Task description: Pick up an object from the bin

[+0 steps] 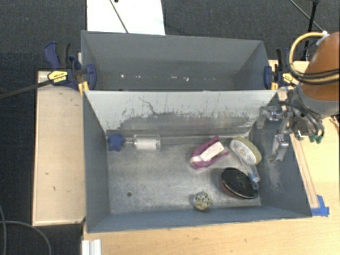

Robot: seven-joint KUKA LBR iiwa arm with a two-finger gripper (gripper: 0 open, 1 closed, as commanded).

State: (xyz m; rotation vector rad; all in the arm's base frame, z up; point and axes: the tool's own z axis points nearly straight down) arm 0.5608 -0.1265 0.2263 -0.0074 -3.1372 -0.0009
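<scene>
My claw (pixel 279 150) hangs up and to the right of the black disc (pixel 238 184), over the sloping right wall of the bin (pixel 159 182). I cannot tell if it is wide or narrow. The thing nearest to it is a pale round brush with a clear handle, just above the disc and close to that wall, so I guess the brush is my pick. Some things could go wrong. The claw is so near the wall that it may bump or scrape it on the way down. The brush and the disc lie very close, so the claw may shove one onto the other or catch both. The brush head looks thick and round too, so it may slip out. I count five things: one disc, one brush, one purple pack (pixel 209 154) up and left of the disc, one speckled ball (pixel 202 201) down and left of it, and one clear tube (pixel 135 142) with a blue cap far to its left.
</scene>
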